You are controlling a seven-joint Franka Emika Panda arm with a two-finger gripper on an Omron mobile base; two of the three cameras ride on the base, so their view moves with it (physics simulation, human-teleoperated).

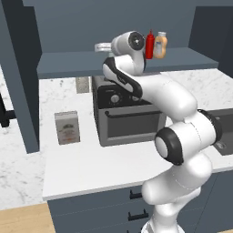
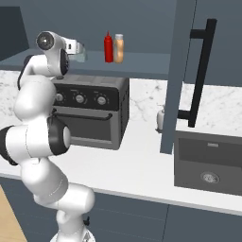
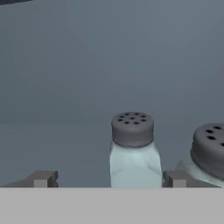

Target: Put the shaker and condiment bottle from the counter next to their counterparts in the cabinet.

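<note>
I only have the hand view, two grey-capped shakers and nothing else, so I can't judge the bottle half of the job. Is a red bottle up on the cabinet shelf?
Observer: Yes. The small bright red squeeze bottle stands upright on the dark blue-grey cabinet shelf, right beside the orange-amber bottle with a white cap.
Operator: Where are they relative to my pincer?
Observer: In the right base view the pincer is at the same shelf, to the left of both bottles, with a clear gap between.
Operator: What lies under the arm?
Observer: A dark grey countertop oven sits on the white marble counter, below the shelf.
</note>
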